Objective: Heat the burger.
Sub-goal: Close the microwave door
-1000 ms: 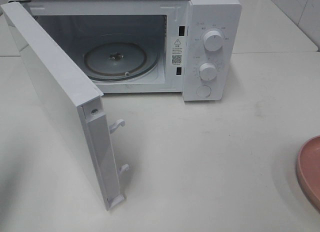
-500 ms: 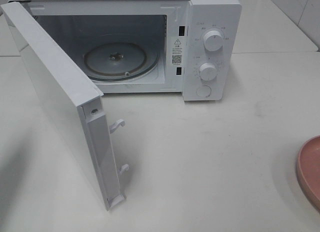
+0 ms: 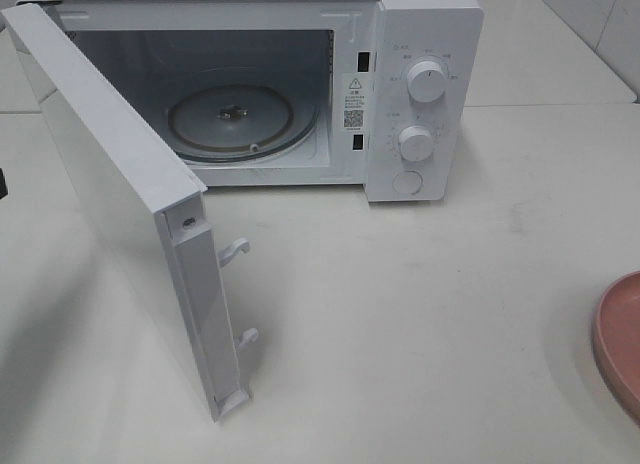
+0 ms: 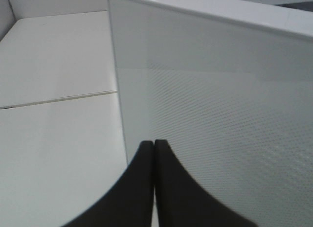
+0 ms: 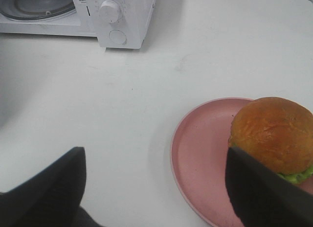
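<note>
The microwave is parked at the far side of the white worktop with its door swung wide toward the near left, so the glass turntable inside is left exposed and empty. The burger is seen sitting on the pink plate at the right edge of the worktop, well apart from the microwave; only a sliver of that plate is caught in the high view. The left gripper is clenched on nothing, tips pressed together just beside the outer face of the door, on the far left. The right gripper is spread wide and is hung over the plate, one finger just beside the bun, nothing grasped. A push by the left gripper to shut the door looks like what's being lined up, probably.
</note>
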Action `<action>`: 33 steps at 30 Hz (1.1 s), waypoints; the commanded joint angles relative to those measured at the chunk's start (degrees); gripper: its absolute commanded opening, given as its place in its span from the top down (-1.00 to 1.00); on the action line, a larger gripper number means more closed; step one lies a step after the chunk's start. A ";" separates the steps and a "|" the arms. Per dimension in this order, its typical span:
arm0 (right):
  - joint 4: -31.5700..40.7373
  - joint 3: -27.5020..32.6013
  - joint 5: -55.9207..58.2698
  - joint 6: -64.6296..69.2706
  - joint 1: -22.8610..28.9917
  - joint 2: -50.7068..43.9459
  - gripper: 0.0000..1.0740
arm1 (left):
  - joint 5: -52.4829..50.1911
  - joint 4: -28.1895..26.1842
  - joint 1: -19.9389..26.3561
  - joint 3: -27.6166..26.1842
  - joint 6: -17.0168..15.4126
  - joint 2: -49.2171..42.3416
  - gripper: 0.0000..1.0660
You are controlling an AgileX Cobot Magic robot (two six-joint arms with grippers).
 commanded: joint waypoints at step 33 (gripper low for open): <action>0.17 0.06 -0.46 -0.69 -0.23 -1.49 -0.40 | -5.04 -17.82 -25.21 -17.25 2.46 21.31 1.00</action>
